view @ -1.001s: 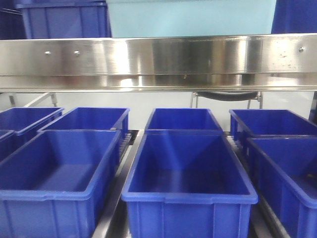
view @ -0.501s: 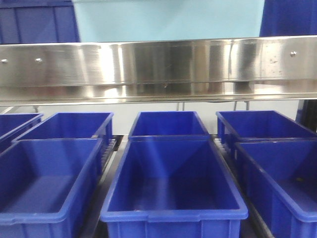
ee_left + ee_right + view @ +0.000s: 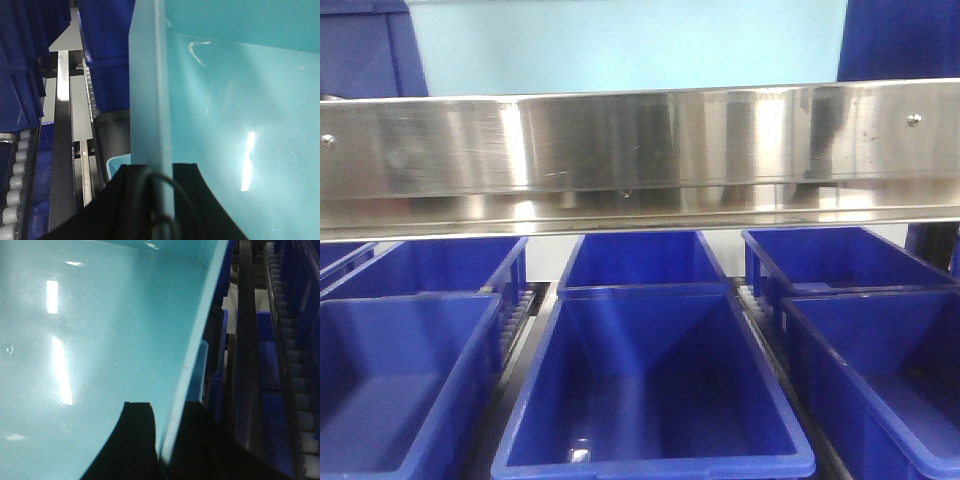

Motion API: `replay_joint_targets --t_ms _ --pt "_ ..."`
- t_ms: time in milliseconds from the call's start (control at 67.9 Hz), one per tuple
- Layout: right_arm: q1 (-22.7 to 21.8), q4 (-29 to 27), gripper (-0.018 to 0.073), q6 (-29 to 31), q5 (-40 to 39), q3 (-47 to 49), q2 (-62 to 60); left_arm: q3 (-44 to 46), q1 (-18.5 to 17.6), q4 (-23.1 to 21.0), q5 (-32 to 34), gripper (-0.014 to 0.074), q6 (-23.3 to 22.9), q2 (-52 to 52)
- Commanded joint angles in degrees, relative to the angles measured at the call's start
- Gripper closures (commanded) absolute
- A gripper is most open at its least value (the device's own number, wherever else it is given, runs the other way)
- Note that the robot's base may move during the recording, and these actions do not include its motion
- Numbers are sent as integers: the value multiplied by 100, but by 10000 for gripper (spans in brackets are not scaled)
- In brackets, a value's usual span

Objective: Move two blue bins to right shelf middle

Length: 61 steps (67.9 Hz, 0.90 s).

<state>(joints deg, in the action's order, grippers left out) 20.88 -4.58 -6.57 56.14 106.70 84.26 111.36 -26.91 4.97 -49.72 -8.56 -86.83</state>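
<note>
Looking at the wrist cams first: the left gripper (image 3: 160,170) is clamping its black jaws onto the pale sky-blue rectangular plastic tub (image 3: 240,100), one jaw sitting on each side of the thin wall, so the wall is rising straight up from between them. Same deal on the other arm: the right gripper (image 3: 164,410) is pinching another wall of the tub, one jaw sitting inside and one outside, with the glossy inner face spreading out to the left of those jaws and catching light streaks. Just left of the left jaws a bit of pale blue edge (image 3: 116,162) is peeking out, but I can't tell whether that's another tub nested underneath.

On the front cam the tub is showing as a plain light-blue wall filling the top of the view, right above the brushed stainless steel shelf rail (image 3: 640,150); whether it's resting on anything up there, I can't tell. Dark blue plastic crates (image 3: 650,400) are sitting side by side in rows under that rail, and more are crowding in beyond the jaws on both wrist cams. White conveyor rollers (image 3: 15,190) and a grey metal track (image 3: 62,125) are running along to the left of the left jaws, lower than the tub.
</note>
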Motion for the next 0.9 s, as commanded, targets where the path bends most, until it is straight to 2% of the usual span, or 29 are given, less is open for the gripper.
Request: replay_joint_targets --t_ms 0,884 --pt "42 -154 712 144 -304 53 -27 82 -79 -411 428 707 -65 68" --pt "42 -154 712 144 -304 53 -27 82 -79 -411 428 707 -65 68"
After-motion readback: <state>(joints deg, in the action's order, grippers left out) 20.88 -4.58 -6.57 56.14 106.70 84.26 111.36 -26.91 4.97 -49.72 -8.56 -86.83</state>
